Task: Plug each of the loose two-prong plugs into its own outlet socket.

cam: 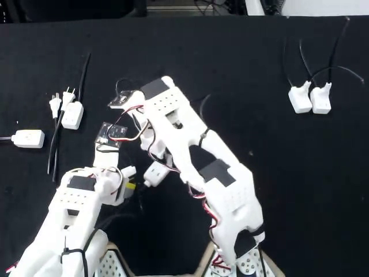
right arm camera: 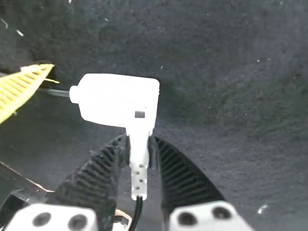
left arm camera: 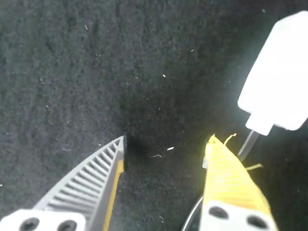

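Note:
A white two-prong plug (right arm camera: pixel 118 101) is held by its cable stem between the black fingers of my right gripper (right arm camera: pixel 139 142), which is shut on it. It meets a white socket block, whose cable runs toward the yellow fingertip (right arm camera: pixel 24 86) of the other arm. In the high view this plug (cam: pixel 155 173) hangs just above the black mat near the table's middle. My left gripper (left arm camera: pixel 166 147) stands open over bare mat, and the same socket block sits just past its yellow finger (left arm camera: pixel 226 173), its cable close to that tip. Two more loose plugs (cam: pixel 60 101) lie at the far left.
A white socket block (cam: pixel 73 114) lies beside the loose plugs, and another (cam: pixel 27 138) lies at the left edge with its cable. Two white pieces (cam: pixel 310 98) with black cables sit at the back right. A black mat (cam: pixel 259 69) covers the table.

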You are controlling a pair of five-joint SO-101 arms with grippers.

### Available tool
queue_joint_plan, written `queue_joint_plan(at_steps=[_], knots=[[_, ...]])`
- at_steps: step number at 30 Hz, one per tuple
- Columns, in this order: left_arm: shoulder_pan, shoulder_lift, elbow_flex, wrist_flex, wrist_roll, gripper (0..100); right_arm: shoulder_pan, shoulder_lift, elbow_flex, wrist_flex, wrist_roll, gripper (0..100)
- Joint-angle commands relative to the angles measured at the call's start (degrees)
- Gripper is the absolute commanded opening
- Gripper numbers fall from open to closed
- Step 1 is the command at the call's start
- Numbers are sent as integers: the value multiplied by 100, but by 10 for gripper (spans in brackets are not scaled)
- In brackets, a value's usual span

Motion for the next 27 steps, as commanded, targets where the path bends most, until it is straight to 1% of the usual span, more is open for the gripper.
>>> queue_joint_plan(at_steps=[1, 9, 15, 19, 23, 27], knots=[[92, -70, -66, 26, -44, 267, -176, -13, -259, 79, 70, 10], [75, -70, -66, 26, -44, 267, -527, 453, -382, 53, 53, 10], [57, -70, -66, 26, -44, 267, -387, 778, -743, 53, -18, 10], [48, -70, -66, 26, -44, 267, -97, 769, -848, 70, -220, 10], [48, -70, -66, 26, -44, 267, 352, 752, -857, 141, -193, 10], [48, -70, -84, 26, -44, 267, 686, 426, -804, 185, -193, 10]])
